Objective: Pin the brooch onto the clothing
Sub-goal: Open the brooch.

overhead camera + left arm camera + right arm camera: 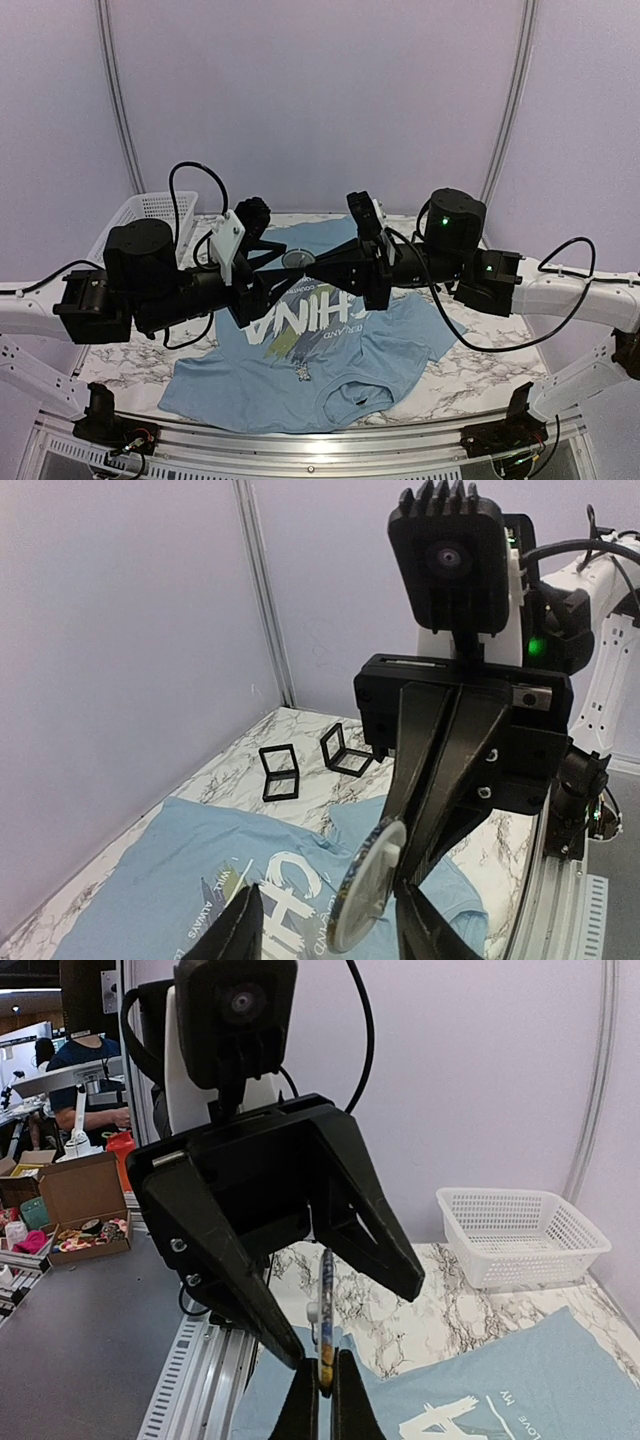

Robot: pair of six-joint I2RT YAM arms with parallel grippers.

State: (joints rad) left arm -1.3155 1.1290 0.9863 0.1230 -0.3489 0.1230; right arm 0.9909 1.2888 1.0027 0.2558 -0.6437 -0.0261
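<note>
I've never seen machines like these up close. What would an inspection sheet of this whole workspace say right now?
Surface: marble-patterned table, shirt spread across it.
Job's things: light blue CHINA T-shirt lying slightly rumpled; brooch held in the air above it, not yet pinned.
Clutter: white mesh basket at a far corner; two black square cases beyond the shirt.
Grippers: right gripper jaws shut on the brooch; left gripper jaws open either side of it.
Cables: black cables loop from both arms.
Surroundings: pale walls; a person and cardboard box beyond the table.
</note>
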